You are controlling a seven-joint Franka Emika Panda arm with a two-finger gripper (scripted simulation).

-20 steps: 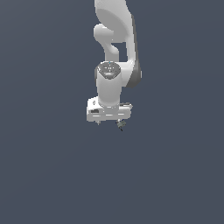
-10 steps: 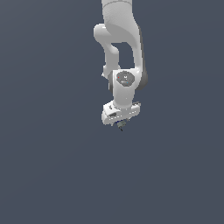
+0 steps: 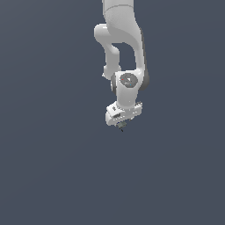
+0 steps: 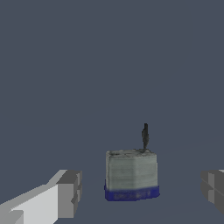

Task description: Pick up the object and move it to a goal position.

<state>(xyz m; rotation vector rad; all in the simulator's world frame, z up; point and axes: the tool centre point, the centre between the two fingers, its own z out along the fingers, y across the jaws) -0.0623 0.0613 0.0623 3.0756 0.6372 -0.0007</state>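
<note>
Flat slate-grey ground fills both views, with no edge or horizon to be seen; against it, in the exterior view, the white arm (image 3: 123, 52) hangs down from the top of the frame, its wrist bent so that the end effector (image 3: 121, 126) points downward and tilts slightly toward the exterior view's left. Just under the white hand body a tiny dark grey-green speck shows, the object (image 3: 121, 127), sitting right at the fingertips; it is too small there to make out any shape.

From the wrist view the object (image 4: 131, 175) reads more plainly: a squat, pale grey-green block with a blue band around its lower edge and a thin dark spike rising from one upper corner; it lies between the two fingers (image 4: 68, 192), one grey pad showing on each side of the frame. Clear grey gaps stand between the block and each pad, so the end effector is released, spread wide and touching nothing; the object sits somewhat nearer to one pad than to the other. Whether the block rests on the ground or hangs above it cannot be told from either view.
</note>
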